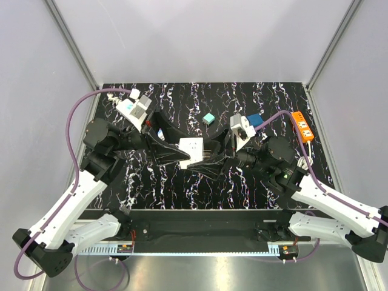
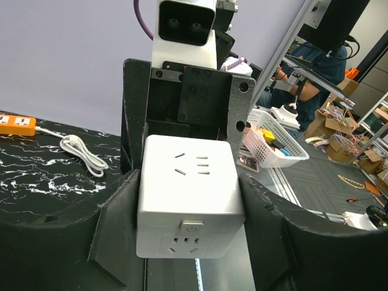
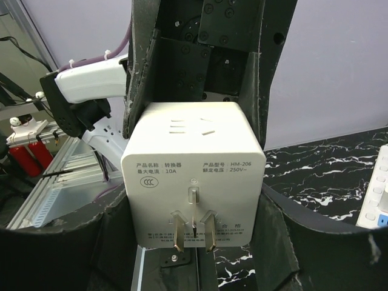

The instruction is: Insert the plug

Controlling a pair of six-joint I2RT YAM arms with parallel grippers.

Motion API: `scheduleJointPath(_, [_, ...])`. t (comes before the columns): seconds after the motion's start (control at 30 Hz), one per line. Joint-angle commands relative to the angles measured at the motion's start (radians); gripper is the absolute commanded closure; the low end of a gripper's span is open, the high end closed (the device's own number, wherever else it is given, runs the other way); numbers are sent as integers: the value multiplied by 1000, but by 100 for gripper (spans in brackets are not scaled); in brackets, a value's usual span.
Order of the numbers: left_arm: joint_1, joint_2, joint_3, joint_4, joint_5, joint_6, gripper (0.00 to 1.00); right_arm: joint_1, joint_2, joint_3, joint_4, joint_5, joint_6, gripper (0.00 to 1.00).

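Worktop (image 1: 182, 182): black, marbled, carrying both arms at its near edge.

Orange power strip (image 1: 302, 125): lies flat near the worktop's right edge, at 2 o'clock from the centre and well apart from the arms' meeting point. Judged to be the receiving socket.

Right tool (image 3: 194, 203): clamped on the plug adapter (image 1: 191, 148), one finger against each side face.

Left tool (image 2: 189, 180): its fingers stand either side of the same adapter from the opposite end. They bear on it.

Plug adapter: a white cube held between the two tools above mid-worktop. Its prongs (image 3: 193, 229) point at the right wrist camera; the face with the button looks toward the left wrist camera.

Handling, as judged: a rigid, light plastic shell with smooth faces that could slip under a loose grip. The prongs are the part most easily bent. Hold it on two opposite plain side faces, clear of the pronged face, so that it can be pressed squarely into the strip.

Teal block (image 1: 208, 119): at 1 o'clock from the adapter, apart from it.
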Motion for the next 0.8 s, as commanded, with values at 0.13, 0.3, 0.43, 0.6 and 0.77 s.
scheduleJointPath(0.13, [-4,-29,-34,-27,16,83,30,3,-21,12,97,78,-6,100])
scheduleJointPath(0.3, [-4,-20,-56,35,26,37,29,3,-18,7,111,77,8,100])
scheduleJointPath(0.43, [-4,-22,-51,64,19,42,71,3,-1,18,100,63,8,100])
scheduleJointPath(0.6, [9,-22,-10,-17,-40,108,100,5,22,24,50,127,43,52])
scheduleJointPath(0.77, [109,26,90,-278,-71,201,100,3,3,-34,28,227,53,1])
